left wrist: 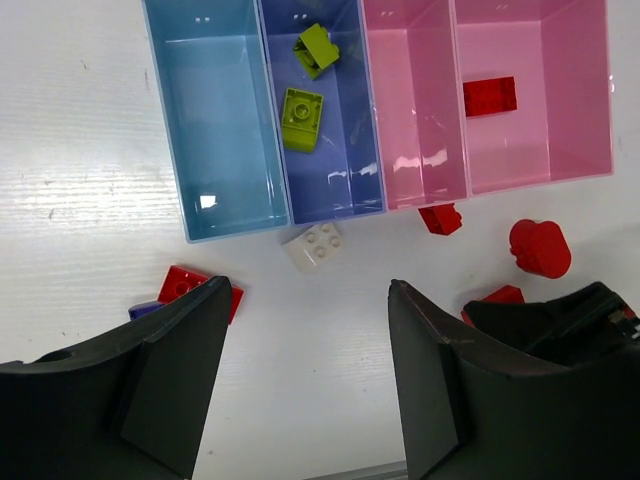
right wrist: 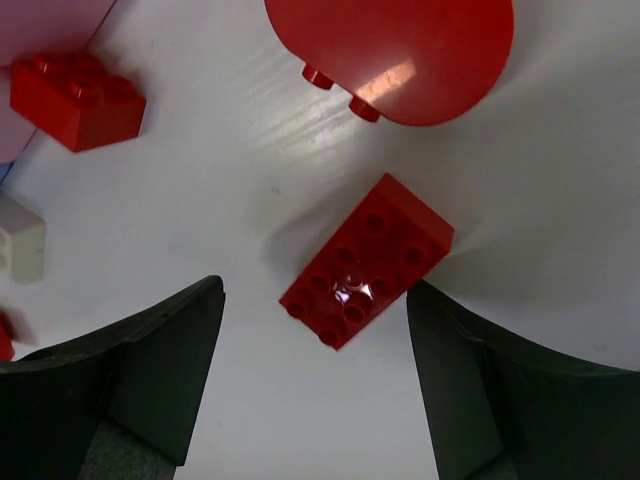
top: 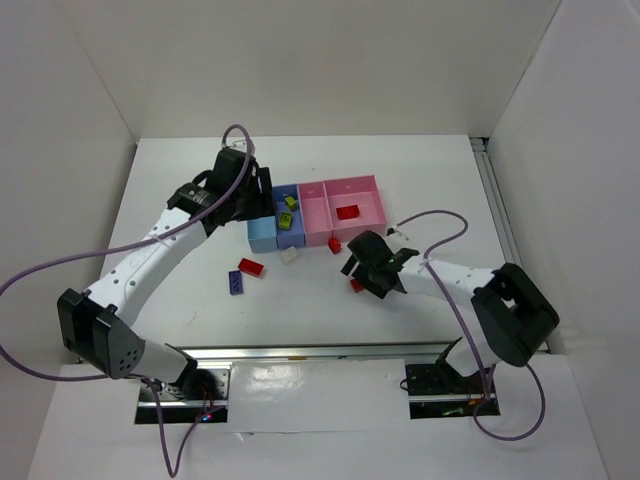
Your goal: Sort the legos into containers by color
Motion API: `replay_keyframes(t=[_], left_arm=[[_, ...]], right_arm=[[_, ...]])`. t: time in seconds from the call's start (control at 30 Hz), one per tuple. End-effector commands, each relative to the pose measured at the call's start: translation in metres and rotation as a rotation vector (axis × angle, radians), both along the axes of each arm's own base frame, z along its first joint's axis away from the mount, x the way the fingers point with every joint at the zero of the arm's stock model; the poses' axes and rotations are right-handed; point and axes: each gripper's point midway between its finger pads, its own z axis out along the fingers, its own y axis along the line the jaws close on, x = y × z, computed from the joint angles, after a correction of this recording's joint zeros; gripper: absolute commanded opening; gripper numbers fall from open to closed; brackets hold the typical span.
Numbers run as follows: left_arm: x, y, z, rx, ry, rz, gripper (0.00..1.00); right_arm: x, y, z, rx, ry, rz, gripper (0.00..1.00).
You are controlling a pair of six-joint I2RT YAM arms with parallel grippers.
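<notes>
Right claw (right wrist: 312,335) hung spread and empty directly over a red brick (right wrist: 365,260) that lay flat, studs up, on the white surface (right wrist: 200,200) at the centre of the wrist frame. The brick's long axis ran from lower left to upper right, slanted across the gap between the two fingers rather than square to it. A turn of the wrist looked necessary before a clean pinch on its long sides. In the overhead view the brick sat right of centre, below the wide pink bin (top: 368,198), where a second red brick (top: 347,211) lay. Left claw (left wrist: 305,340), likewise spread and holding nothing, hovered at the blue end of the bin row, well apart from the brick, so the right arm was plainly the nearer. Two green bricks (left wrist: 302,120) lay in the periwinkle bin (left wrist: 330,190).
</notes>
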Motion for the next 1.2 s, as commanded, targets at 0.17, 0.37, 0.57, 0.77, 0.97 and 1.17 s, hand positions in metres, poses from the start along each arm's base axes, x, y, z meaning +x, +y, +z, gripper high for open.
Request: replay_keyframes(t=[0.17, 0.37, 0.57, 0.77, 0.97, 1.17], left_arm=[[0.007, -0.005, 0.002, 0.013, -0.018, -0.041, 0.74], [0.004, -0.004, -0.006, 0.022, 0.0, -0.041, 0.74], [0.003, -0.001, -0.006, 0.023, -0.002, -0.026, 0.74], [-0.007, 0.001, -0.037, 0.036, 0.075, -0.018, 0.74], [-0.032, 0.006, -0.07, 0.0, 0.174, 0.01, 0.76], [-0.06, 0.035, -0.102, -0.013, 0.261, 0.228, 0.76]], right_arm=[[0.021, -0.002, -0.015, -0.15, 0.013, -0.137, 0.62], [0.017, 0.001, 0.004, -0.154, -0.059, -0.103, 0.31], [0.023, -0.001, 0.069, -0.162, -0.238, -0.025, 0.23], [0.09, -0.014, 0.138, -0.239, -0.458, 0.015, 0.26], [0.176, -0.015, 0.147, -0.32, -0.477, 0.058, 0.31], [0.226, -0.005, 0.143, -0.291, -0.475, 0.111, 0.53]])
